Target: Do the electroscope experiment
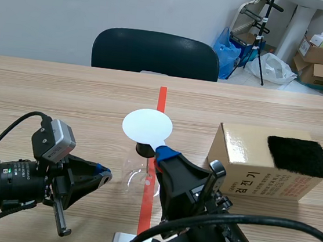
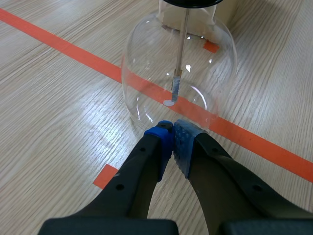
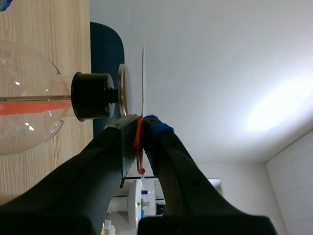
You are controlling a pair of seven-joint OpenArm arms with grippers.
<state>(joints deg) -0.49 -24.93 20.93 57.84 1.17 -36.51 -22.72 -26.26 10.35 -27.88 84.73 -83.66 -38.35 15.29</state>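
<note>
Observe: your right jaws clamp the disc [image 1: 147,126] just above the flask [image 2: 156,63]; left jaws, closed empty, sit at its 9 o'clock.

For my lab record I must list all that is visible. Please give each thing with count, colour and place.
table: 1, light wood, before the robot
electroscope: 1, clear glass, black stopper, middle of the table
white disc: 1, white, above the electroscope
cardboard box: 1, tan, beside the electroscope
pad: 1, black, on the cardboard box
chair: 1, black, behind the table
left gripper: 1, black, shut empty, at the electroscope
right gripper: 1, black, shut on the white disc
</note>
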